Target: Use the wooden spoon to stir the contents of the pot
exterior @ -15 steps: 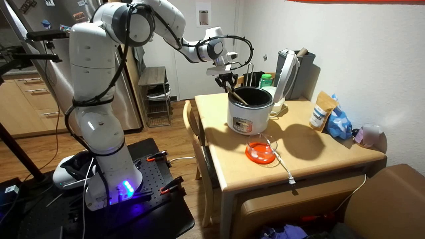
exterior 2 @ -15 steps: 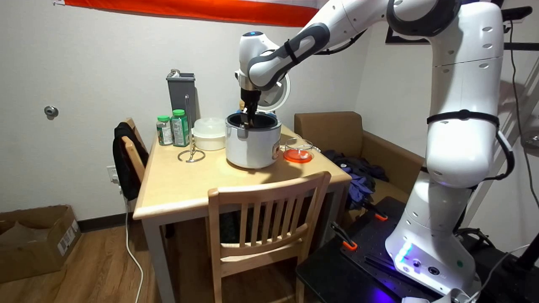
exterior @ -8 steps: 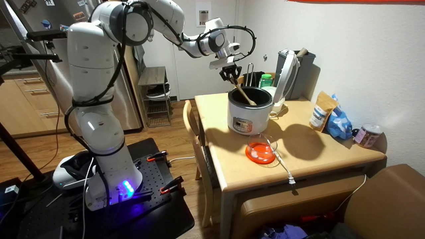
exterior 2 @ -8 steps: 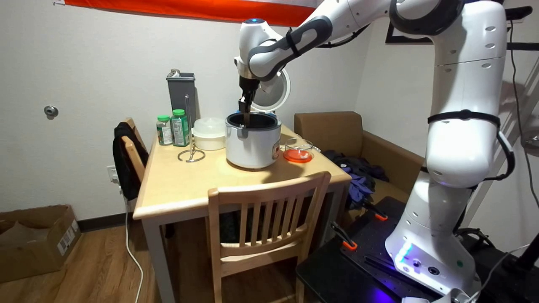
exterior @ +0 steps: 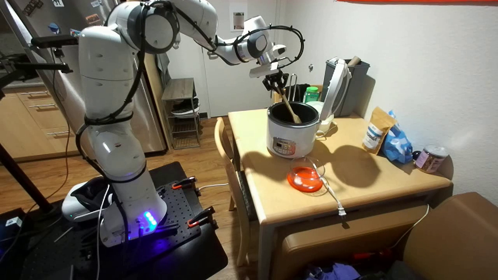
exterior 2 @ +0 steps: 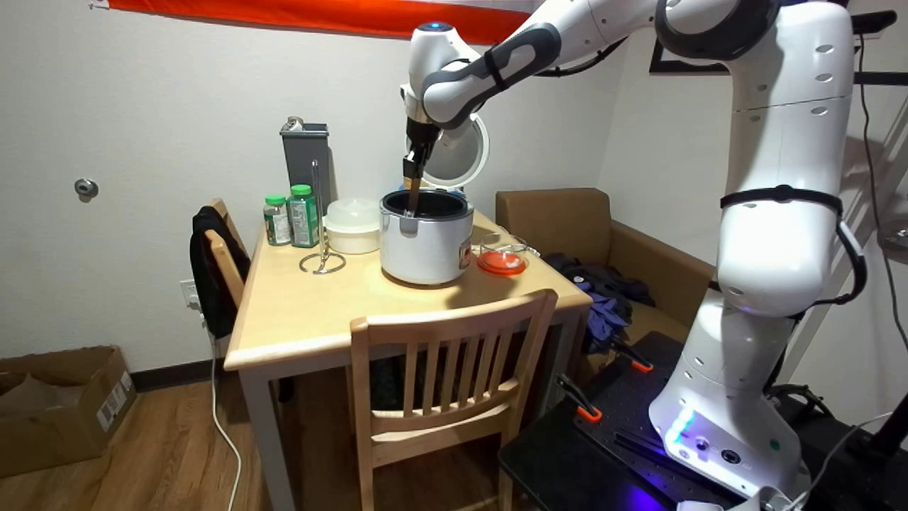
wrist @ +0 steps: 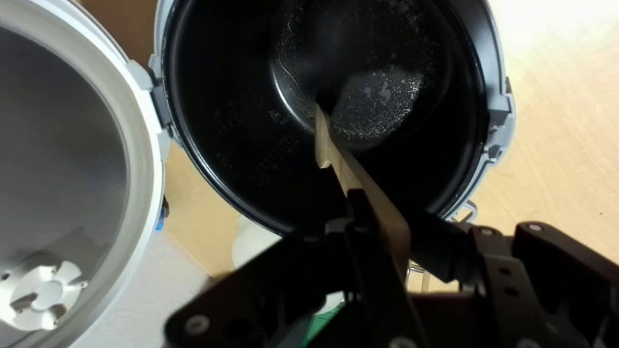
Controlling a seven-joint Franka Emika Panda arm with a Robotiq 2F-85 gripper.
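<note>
The wooden spoon [exterior: 290, 109] is held tilted, its lower end inside the pot. It also shows in an exterior view [exterior 2: 414, 200] and in the wrist view [wrist: 358, 179]. My gripper [exterior: 278, 89] is shut on the upper part of its handle, above the pot's near rim; it is also in an exterior view [exterior 2: 413, 176] and the wrist view [wrist: 388, 217]. The white pot [exterior: 280, 132] stands upright on the table with its round lid raised; it also shows in an exterior view [exterior 2: 424, 248]. Its black inside [wrist: 387, 101] shows light scuffs. Whether the spoon touches the bottom, I cannot tell.
The open lid [wrist: 63, 135] stands beside the pot. An orange dish with a clear bowl [exterior: 305, 181] and a white cord are in front of it. A metal stand [exterior 2: 323, 262], green-capped bottles [exterior 2: 303, 216] and a white container [exterior 2: 353, 231] stand nearby. A chair [exterior 2: 454, 323] abuts the table.
My gripper has risen from near the pot's rim, carrying the spoon up and slightly toward the pot's middle. More of the spoon shows above the rim. The pot has not moved.
</note>
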